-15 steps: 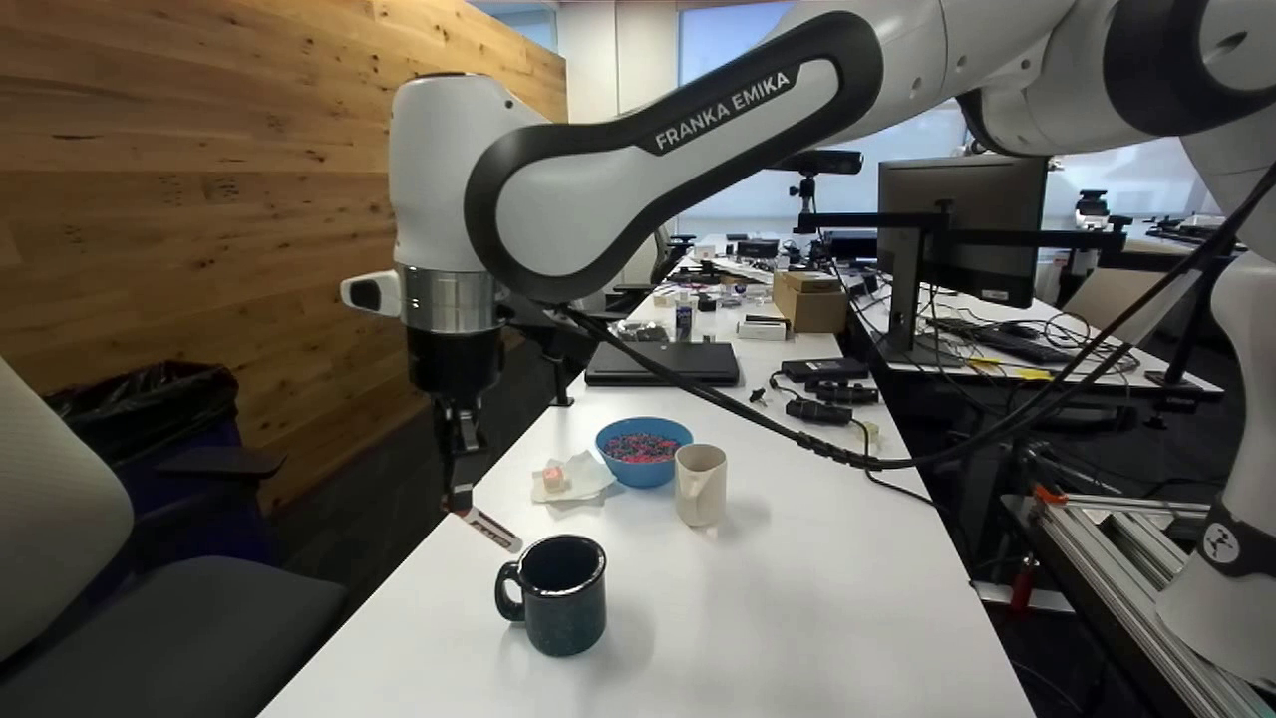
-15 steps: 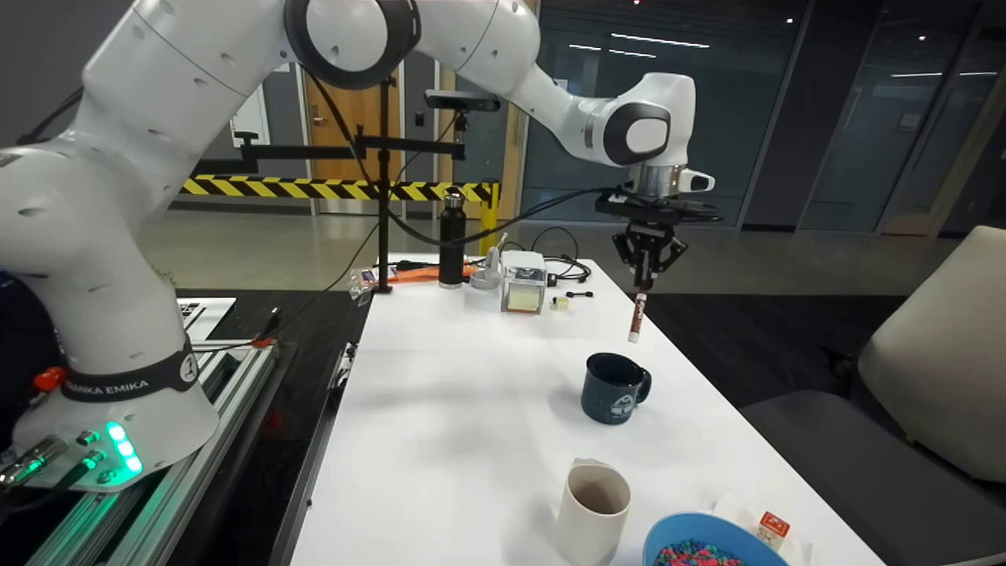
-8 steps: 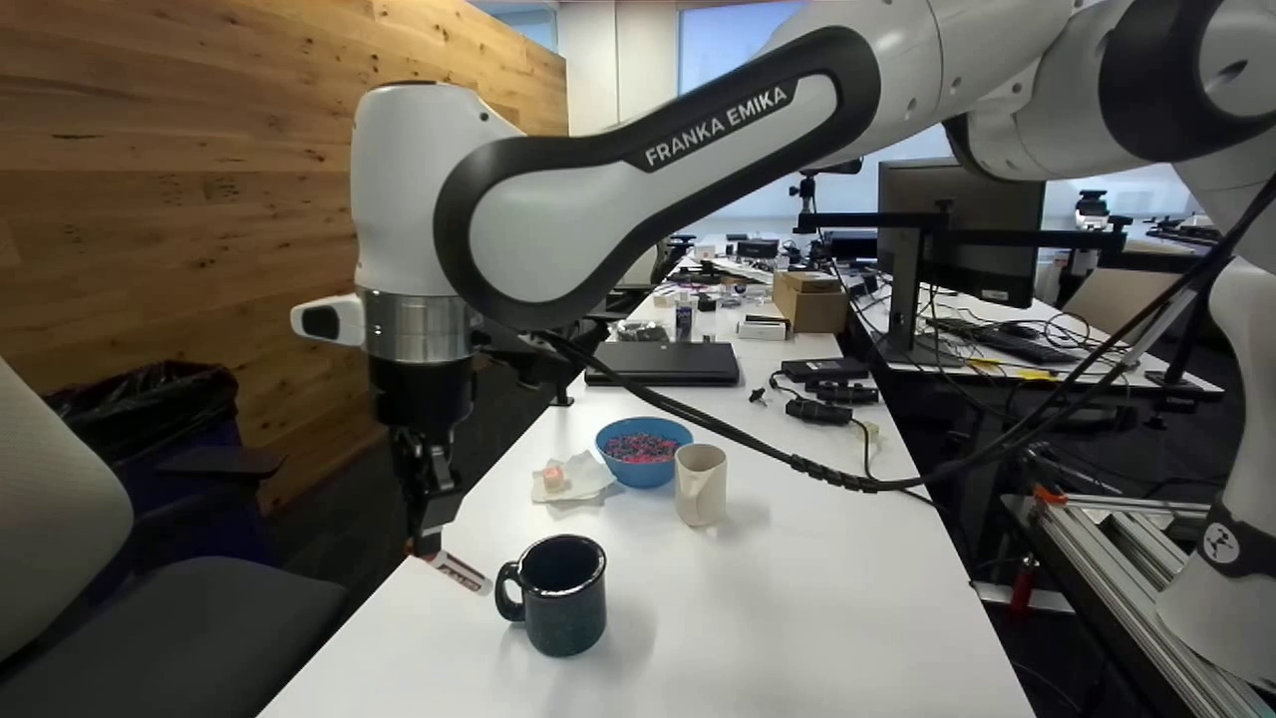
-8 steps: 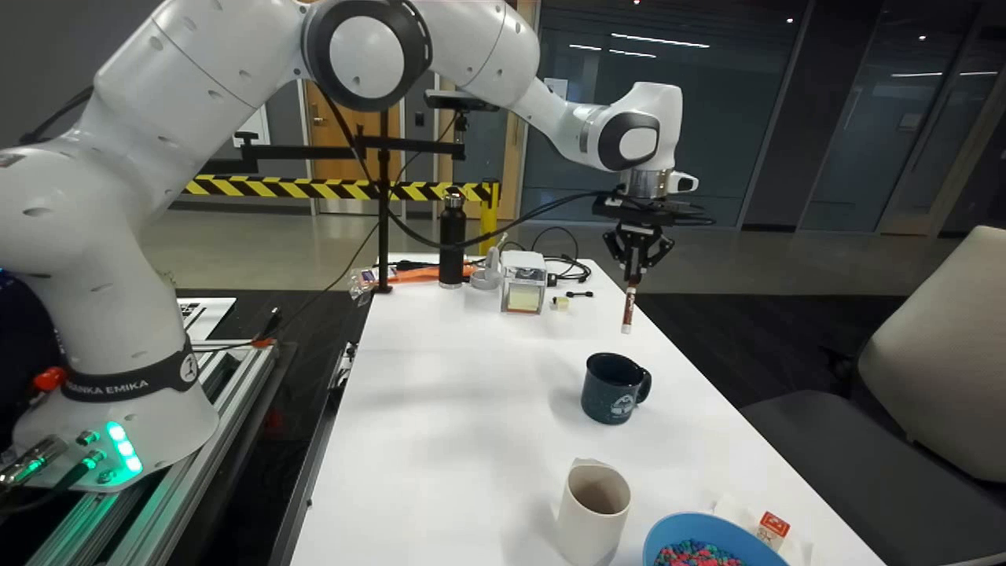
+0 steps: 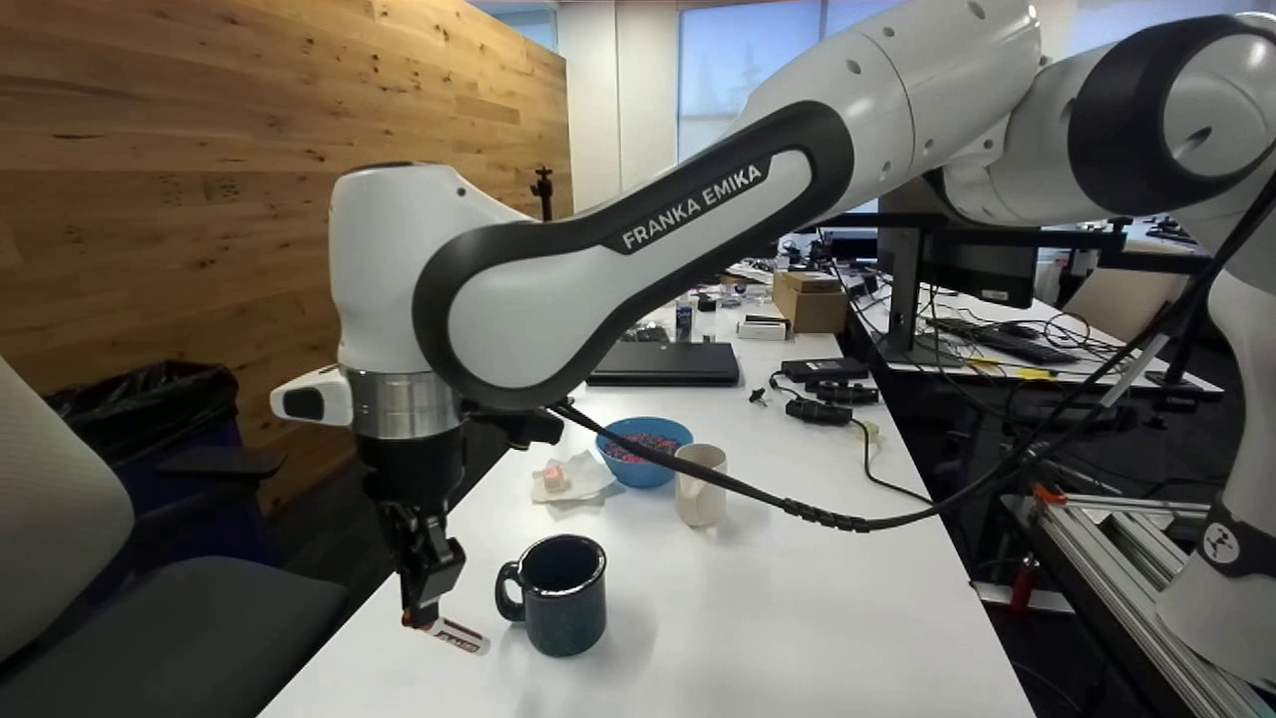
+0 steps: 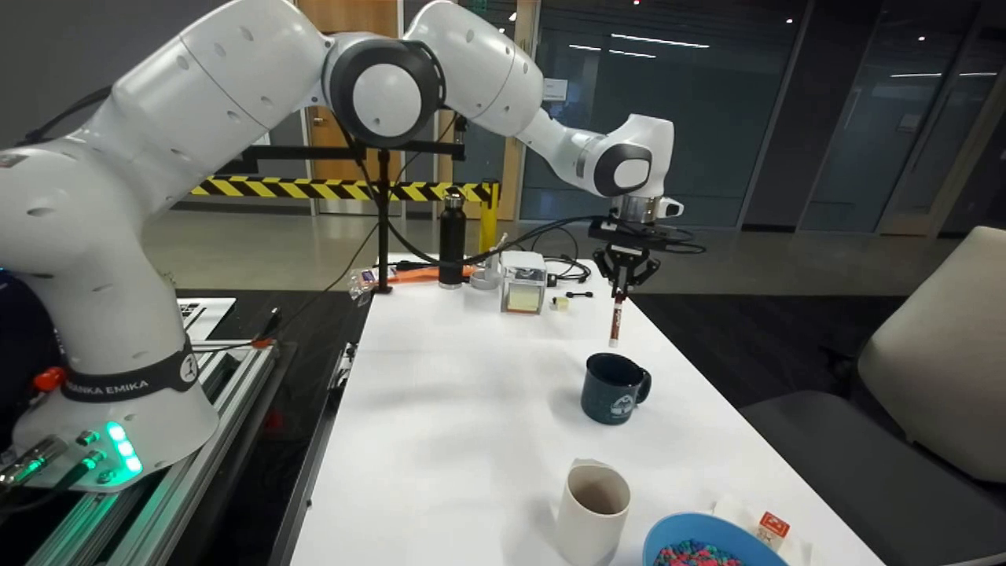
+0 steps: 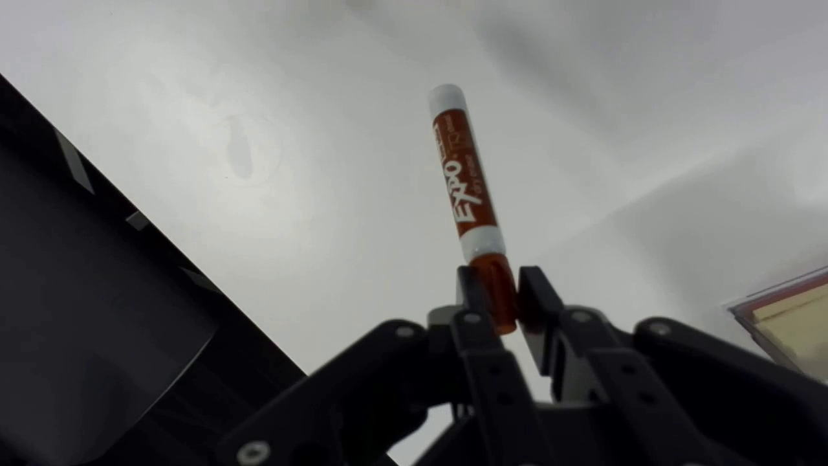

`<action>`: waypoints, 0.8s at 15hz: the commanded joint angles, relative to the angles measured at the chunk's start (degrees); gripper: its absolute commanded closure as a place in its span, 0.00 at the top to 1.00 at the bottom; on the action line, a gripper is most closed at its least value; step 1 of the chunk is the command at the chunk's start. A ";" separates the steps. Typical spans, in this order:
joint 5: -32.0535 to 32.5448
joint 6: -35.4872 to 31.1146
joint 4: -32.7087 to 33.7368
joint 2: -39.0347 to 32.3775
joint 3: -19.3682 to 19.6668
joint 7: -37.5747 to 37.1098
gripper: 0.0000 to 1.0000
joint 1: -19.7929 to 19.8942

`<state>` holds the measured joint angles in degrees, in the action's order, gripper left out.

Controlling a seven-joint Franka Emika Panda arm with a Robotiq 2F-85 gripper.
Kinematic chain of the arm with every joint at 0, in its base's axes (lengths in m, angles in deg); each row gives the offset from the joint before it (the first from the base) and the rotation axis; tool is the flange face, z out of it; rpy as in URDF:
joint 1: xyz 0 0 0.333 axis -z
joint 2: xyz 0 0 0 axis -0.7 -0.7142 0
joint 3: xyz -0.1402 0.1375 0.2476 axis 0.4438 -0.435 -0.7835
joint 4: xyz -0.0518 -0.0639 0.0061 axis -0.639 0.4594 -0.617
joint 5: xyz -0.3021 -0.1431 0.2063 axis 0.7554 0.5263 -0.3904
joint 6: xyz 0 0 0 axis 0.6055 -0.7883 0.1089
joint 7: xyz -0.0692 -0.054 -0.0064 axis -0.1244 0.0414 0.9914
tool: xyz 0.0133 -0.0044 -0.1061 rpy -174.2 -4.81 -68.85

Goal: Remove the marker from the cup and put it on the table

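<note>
On the long white table [image 5: 778, 618] stand two drinking vessels, the dark teal cup [image 5: 565, 610] and a cream cup [image 6: 585, 527]; one blue bowl [image 5: 638, 477] of coloured bits [image 6: 695, 554] is just beside the cream cup; one napkin [image 5: 590, 477], with one small block [image 5: 553, 479] on it, lies near the bowl; in an exterior view one black bottle [image 6: 452, 236] and one clear box [image 6: 524, 287] stand towards the far end, and one office chair [image 6: 935, 338] is to the right.

There is one gripper [image 7: 497, 294] and one marker [image 7: 466, 175]; the two fingers [image 7: 540, 298] are clamped on the marker's reddish-brown cap, the white end pointing away from them; the marker is out of the cup and tilted, and in an exterior view it shows just left of the cup; it seems to hang clear of the table, though contact is hard to judge from these angles.

Since a second ago the gripper has come lower in both exterior views, the marker with it; the white end, near the cup's rim then, now shows left of and below the handle in an exterior view; both cups, the bowl and the napkin are where they were.
</note>
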<state>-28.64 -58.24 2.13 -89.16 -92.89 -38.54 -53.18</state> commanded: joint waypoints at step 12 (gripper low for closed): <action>0.28 4.89 1.57 -3.29 0.11 1.63 0.23 -0.04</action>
<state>-28.64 -55.42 2.28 -91.81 -92.67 -37.45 -53.34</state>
